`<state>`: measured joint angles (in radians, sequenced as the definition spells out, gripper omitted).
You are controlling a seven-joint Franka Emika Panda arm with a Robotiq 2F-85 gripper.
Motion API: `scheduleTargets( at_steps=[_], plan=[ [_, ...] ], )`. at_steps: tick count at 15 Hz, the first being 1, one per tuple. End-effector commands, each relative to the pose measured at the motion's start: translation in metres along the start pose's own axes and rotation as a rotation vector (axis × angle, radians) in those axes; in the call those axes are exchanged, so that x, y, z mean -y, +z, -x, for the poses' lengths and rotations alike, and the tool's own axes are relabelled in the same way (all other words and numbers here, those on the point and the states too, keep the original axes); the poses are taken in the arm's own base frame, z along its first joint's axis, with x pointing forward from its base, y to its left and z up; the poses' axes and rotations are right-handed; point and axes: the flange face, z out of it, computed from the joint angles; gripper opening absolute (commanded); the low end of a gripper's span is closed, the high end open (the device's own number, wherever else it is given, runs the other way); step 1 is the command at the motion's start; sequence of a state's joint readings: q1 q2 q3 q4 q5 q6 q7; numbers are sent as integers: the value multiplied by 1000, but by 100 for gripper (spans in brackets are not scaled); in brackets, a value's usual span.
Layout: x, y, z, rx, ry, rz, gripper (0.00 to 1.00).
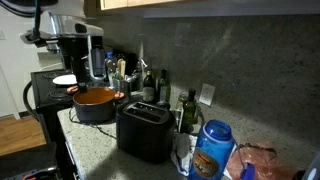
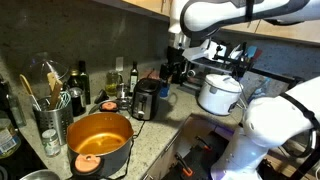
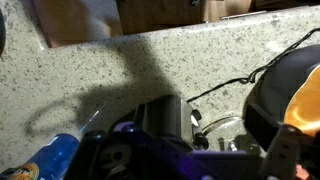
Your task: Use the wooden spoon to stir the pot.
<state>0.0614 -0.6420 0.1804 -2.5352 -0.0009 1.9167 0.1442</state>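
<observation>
Stirring seems not begun: gripper (image 2: 177,45) raised away from the pot (image 2: 100,140) on the worktop (image 2: 152,132), its fingers open.

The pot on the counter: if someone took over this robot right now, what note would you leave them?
Gripper: raised high above the counter, away from the pot; the fingers are open, and no spoon shows in them.
Pot: at the counter's edge, orange inside, no spoon seen in it.
Spoon: a wooden one shows among the utensils in the holder beside the pot.
Done: nothing that shows.
Left: fetch the spoon, bring it to the pot, stir.
</observation>
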Motion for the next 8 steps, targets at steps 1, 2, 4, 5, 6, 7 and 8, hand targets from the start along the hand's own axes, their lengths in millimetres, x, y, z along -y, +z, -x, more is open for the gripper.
scheduleTargets(
  at_steps=[1,2,4,5,6,7,8],
  plan=[
    [0,-1,0,1,0,0,100],
    [0,-1,0,1,0,0,100],
    [0,-1,0,1,0,0,100],
    [0,-1,0,1,0,0,100],
    [3,-1,-2,-3,-2,0,100],
    [5,-2,-3,-1,-10,-1,100],
    [10,-2,-7,-2,-26,-3,100]
  ],
)
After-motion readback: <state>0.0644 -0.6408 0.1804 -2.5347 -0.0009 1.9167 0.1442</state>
